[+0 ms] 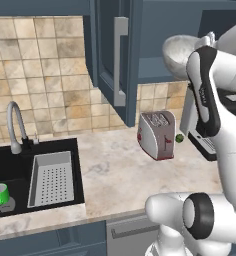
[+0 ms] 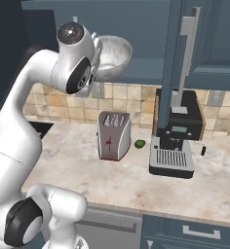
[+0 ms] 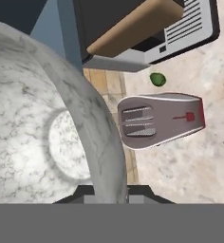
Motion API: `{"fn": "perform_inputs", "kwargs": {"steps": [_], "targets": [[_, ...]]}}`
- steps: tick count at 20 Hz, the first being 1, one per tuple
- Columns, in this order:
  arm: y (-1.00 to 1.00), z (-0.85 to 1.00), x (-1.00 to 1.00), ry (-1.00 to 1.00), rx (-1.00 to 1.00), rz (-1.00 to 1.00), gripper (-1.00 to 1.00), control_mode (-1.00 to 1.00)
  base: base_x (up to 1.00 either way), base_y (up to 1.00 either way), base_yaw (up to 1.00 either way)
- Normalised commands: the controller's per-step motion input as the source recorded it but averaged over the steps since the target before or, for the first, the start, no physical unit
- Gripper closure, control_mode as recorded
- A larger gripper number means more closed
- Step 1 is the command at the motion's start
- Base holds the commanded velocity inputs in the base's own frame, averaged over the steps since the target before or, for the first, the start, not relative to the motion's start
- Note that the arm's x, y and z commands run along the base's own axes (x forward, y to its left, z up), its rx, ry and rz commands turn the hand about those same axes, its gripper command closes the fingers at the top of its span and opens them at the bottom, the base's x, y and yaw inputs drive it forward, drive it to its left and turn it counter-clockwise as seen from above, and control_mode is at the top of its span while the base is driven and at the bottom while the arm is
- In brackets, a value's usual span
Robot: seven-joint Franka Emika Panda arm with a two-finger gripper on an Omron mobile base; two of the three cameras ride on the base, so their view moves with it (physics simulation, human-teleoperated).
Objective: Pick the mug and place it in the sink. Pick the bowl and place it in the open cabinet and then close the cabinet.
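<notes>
My gripper (image 3: 107,191) is shut on the rim of the marbled whitish-grey bowl (image 3: 38,128), with one finger on each side of its wall. The bowl (image 1: 179,54) hangs high above the counter, level with the floor of the open dark blue-grey cabinet (image 2: 146,29) and at its front edge. In the right base view the bowl (image 2: 112,56) sits right beside my wrist. The cabinet door (image 1: 115,55) stands swung outward with its silver bar handle facing me. The bright green mug (image 1: 0,192) stands upright in the black sink (image 1: 20,170), near its front left corner.
A silver toaster (image 1: 156,134) stands on the marble counter below the bowl, with a tiny green ball (image 1: 179,138) next to it. A black and silver coffee machine (image 2: 178,133) stands to the right. A grey perforated tray (image 1: 51,178) and a curved tap (image 1: 14,125) belong to the sink.
</notes>
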Motion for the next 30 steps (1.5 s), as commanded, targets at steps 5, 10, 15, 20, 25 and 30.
{"fn": "perform_inputs", "kwargs": {"steps": [5, 10, 15, 20, 25, 30], "targets": [[0.00, 0.00, 0.39, -0.04, 0.00, 0.00, 1.00, -1.00, 0.00, 0.00, 0.00], [0.00, 0.00, 0.34, -0.01, 0.00, 0.00, 1.00, -1.00, 0.00, 0.00, 0.00], [0.00, 0.01, 0.13, -0.02, 0.00, 0.00, 1.00, -1.00, 0.00, 0.00, 0.00], [0.00, 0.00, 0.12, -0.01, 0.00, 0.00, 1.00, -1.00, 0.00, 0.00, 0.00], [0.00, 0.00, 0.10, -0.02, 0.00, 0.00, 1.00, -1.00, 0.00, 0.00, 0.00], [0.00, 0.00, 0.22, 0.00, 0.00, 0.00, 1.00, -1.00, 0.00, 0.00, 0.00]]}}
